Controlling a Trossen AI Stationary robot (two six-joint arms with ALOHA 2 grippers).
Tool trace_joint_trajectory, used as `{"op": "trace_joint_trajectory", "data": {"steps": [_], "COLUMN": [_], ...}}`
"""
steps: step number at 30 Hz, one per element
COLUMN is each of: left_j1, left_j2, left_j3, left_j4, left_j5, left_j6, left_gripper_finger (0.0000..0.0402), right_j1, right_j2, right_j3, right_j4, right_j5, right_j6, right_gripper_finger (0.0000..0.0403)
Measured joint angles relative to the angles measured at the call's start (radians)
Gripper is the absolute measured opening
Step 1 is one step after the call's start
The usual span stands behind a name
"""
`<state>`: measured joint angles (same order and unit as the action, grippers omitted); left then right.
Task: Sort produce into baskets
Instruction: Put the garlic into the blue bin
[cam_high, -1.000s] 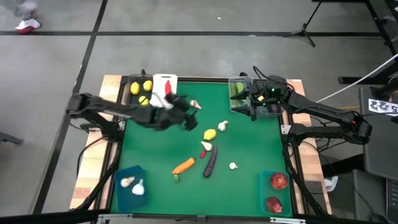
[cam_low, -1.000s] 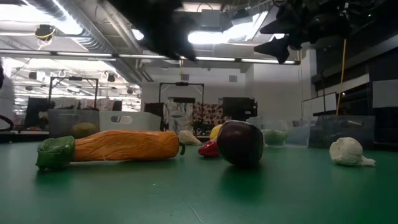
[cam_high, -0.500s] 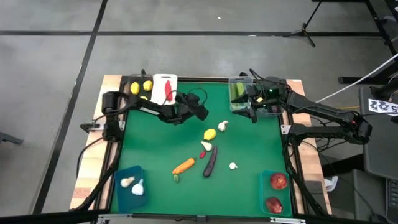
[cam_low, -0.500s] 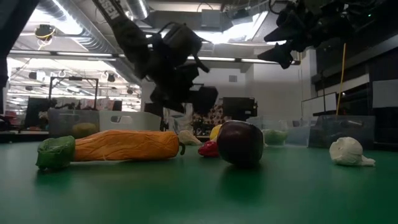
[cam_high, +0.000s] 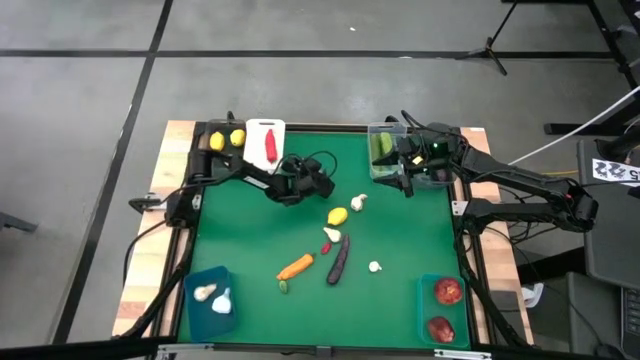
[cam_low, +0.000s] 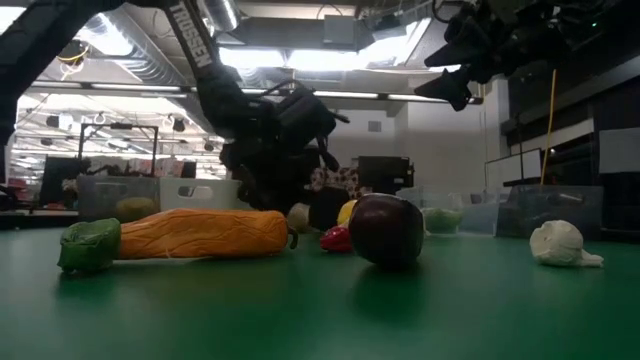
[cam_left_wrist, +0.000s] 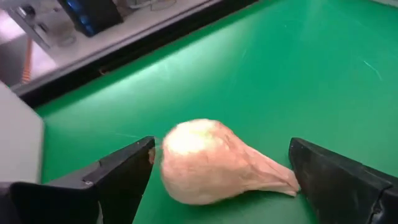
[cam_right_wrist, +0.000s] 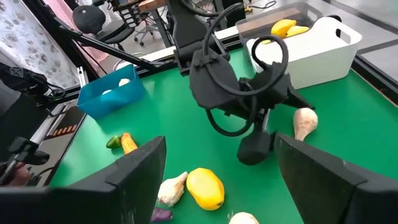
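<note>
A white garlic bulb (cam_left_wrist: 211, 162) lies on its side on the green mat, in the far-left part of the table. My left gripper (cam_high: 322, 183) is low over it and open. One finger (cam_left_wrist: 118, 177) stands on each side of the bulb, and I see no contact. In the right wrist view the same bulb (cam_right_wrist: 305, 122) lies just beyond my left gripper (cam_right_wrist: 258, 146). My right gripper (cam_high: 405, 180) hangs open and high beside the clear basket (cam_high: 383, 150), which holds a green cucumber. It has nothing between its fingers.
A lemon (cam_high: 338, 216), three more garlic bulbs, a small red chili, an eggplant (cam_high: 339, 260) and a carrot (cam_high: 295, 267) lie mid-table. At the far left stand a white basket (cam_high: 265, 140) and a dark basket with lemons. Teal baskets (cam_high: 210, 300) (cam_high: 440, 308) stand at the near corners.
My left gripper has come down from high above the mat to table height at the garlic bulb. It has moved a little toward the right edge and has rolled somewhat. Its fingers have stayed open. My right arm has kept still.
</note>
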<state>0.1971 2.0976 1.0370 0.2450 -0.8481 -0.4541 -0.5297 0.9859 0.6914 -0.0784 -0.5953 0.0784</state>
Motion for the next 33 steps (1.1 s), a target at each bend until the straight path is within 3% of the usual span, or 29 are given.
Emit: {"op": "trace_joint_trajectory", "data": {"steps": [7, 17, 27, 33], "left_j1": [0.023, 0.024, 0.011, -0.033], "left_j2": [0.005, 0.002, -0.007, -0.076], "left_j3": [0.0, 0.0, 0.0, -0.003], "left_j4": [0.004, 0.006, 0.002, -0.018], "left_j5": [0.069, 0.064, 0.065, 0.089], "left_j6": [-0.05, -0.098, -0.097, -0.056], "left_gripper_finger": [0.0342, 0.0264, 0.0215, 0.0198], "right_j1": [0.0, 0.0, 0.0, 0.0], "right_j2": [0.0, 0.0, 0.0, 0.0], "right_j3": [0.0, 0.0, 0.0, 0.0], "right_j4": [0.0, 0.001, 0.002, 0.002], "right_j5": [0.0, 0.0, 0.0, 0.0], "right_j6": [0.003, 0.024, 0.025, 0.025], "right_gripper_finger": [0.0301, 0.0301, 0.0301, 0.0301]}}
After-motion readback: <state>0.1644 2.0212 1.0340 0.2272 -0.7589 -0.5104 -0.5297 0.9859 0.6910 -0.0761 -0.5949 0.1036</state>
